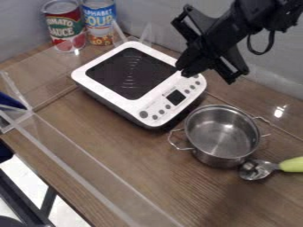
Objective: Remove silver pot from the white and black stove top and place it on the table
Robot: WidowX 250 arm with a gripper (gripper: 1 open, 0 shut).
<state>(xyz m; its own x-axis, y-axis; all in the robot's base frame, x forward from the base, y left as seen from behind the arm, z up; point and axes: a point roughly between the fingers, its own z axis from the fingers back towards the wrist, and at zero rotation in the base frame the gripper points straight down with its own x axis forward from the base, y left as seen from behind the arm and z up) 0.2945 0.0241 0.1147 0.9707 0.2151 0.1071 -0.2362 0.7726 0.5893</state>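
One pot (221,136) we see standing upright on the counter (106,168), just right of the stove (138,82) and nearer to us, off its black surface. It is empty inside. At its near right side lies a scoop (268,167) with a green handle, touching or almost touching the pot. Above the right far corner of the stove hangs the gripper (187,66), its jaws together and holding nothing. Two cans (81,24) stand far left, behind the stove.
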